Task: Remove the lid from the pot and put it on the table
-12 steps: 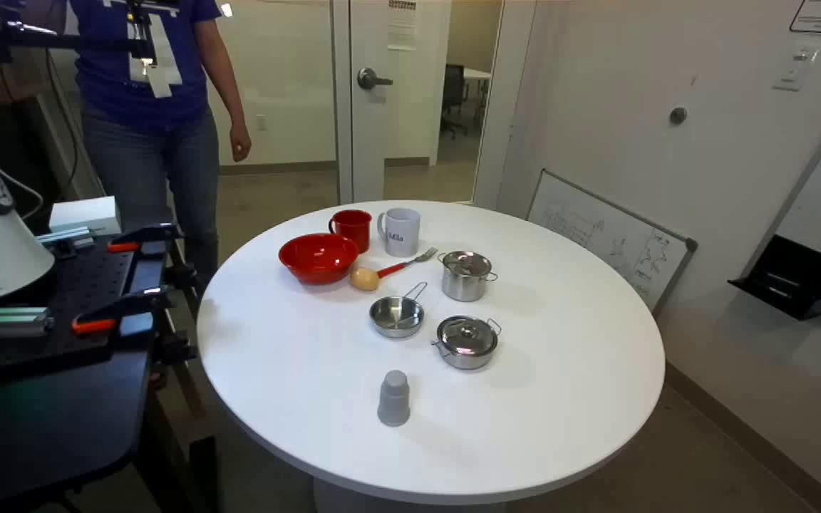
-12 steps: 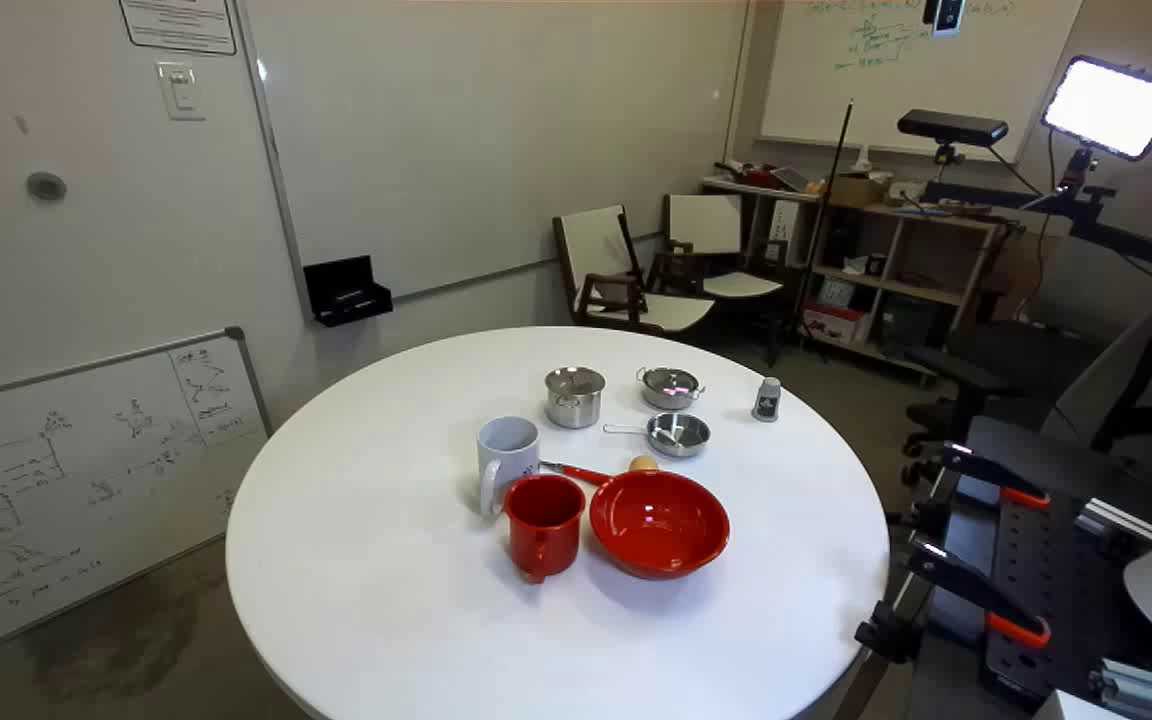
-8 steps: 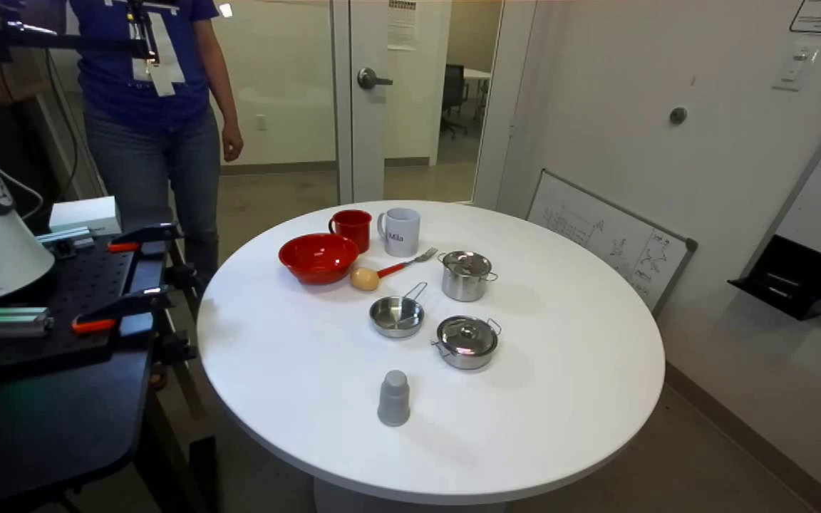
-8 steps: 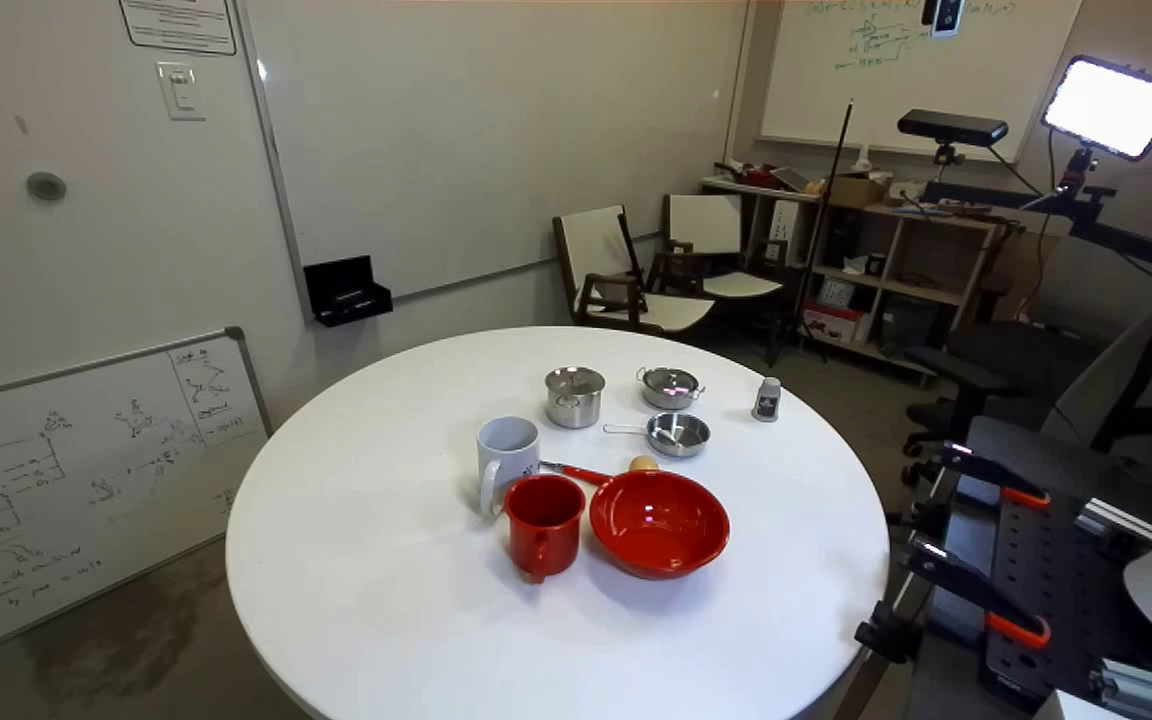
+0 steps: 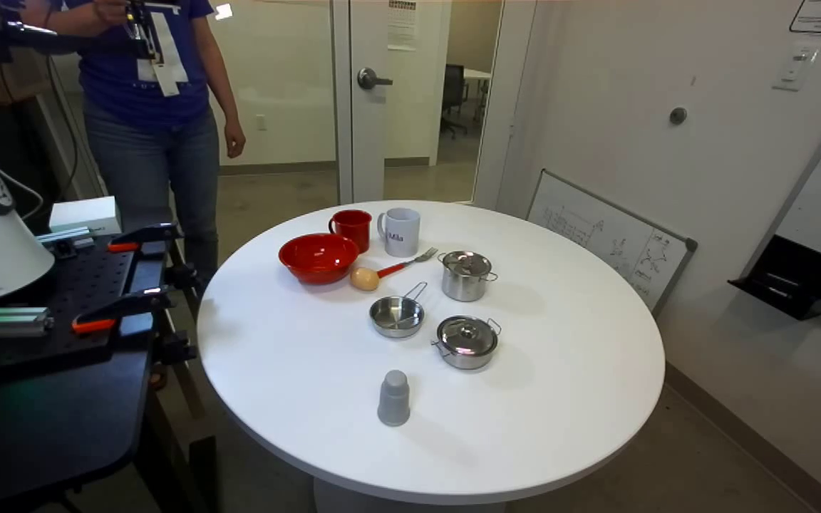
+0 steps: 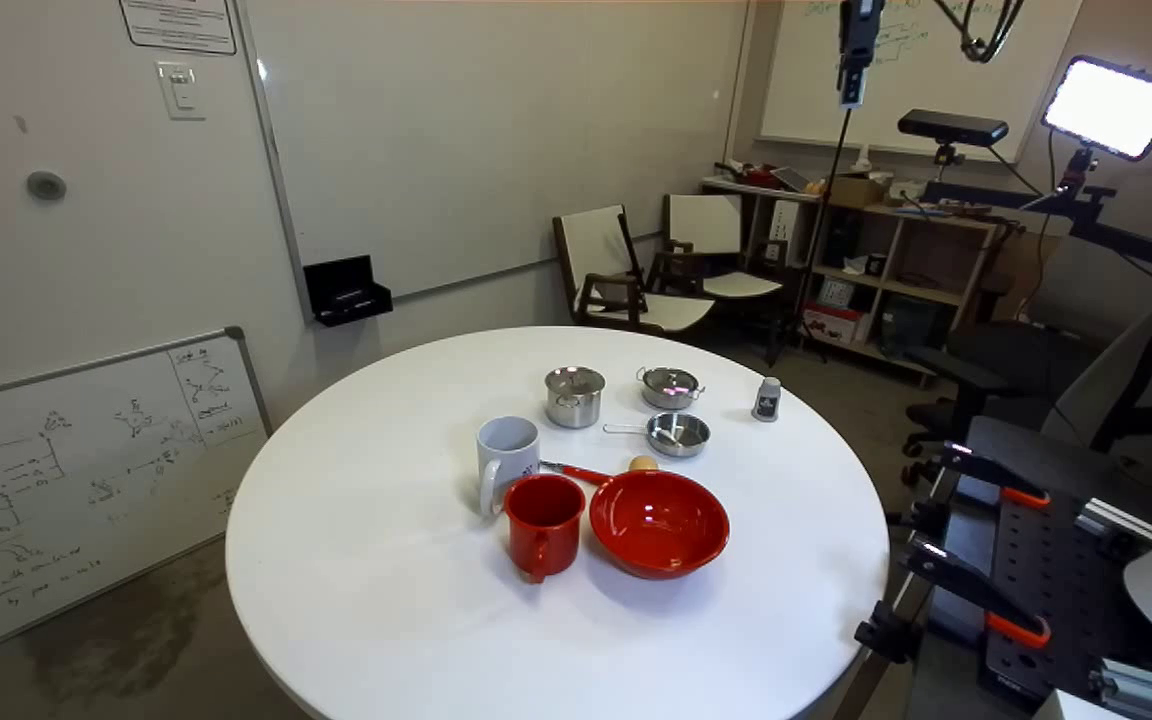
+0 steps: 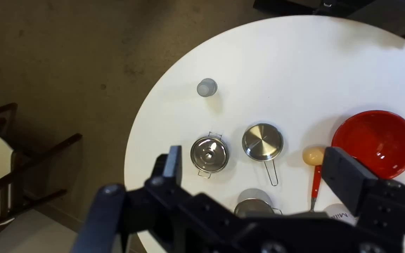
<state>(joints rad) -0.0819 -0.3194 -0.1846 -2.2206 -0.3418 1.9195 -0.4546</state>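
Whiteboards (image 6: 506, 150) hem in the room around the big round table (image 5: 560, 399) with its plain white top. On it stands the pot (image 5: 463, 288), the taller of two steel ones, and the lid (image 5: 467, 263) sits over its mouth in both exterior views. Well apart from the pot stands the red bowl (image 5: 318, 260); near the pot are the frying pan (image 5: 397, 318) and a flatter steel pot (image 5: 469, 358), covered as well. Much higher than the pot, the gripper (image 7: 255, 168) hangs with its fingers (image 7: 343, 179) spread wide, holding nothing, so to my eye the lifting has yet to begin.

I'd expect the lid to be light, stiff and slick: thin metal that should take a firm pinch without harm but could skate out of hard fingers. Best to grip it at the middle, by a knob if it has one; I can't make that out clearly from here. Going for the edge seems riskier, since the pot's wire handles (image 5: 494, 276) stick out there, and the pot, likely light too, could rise along with it.
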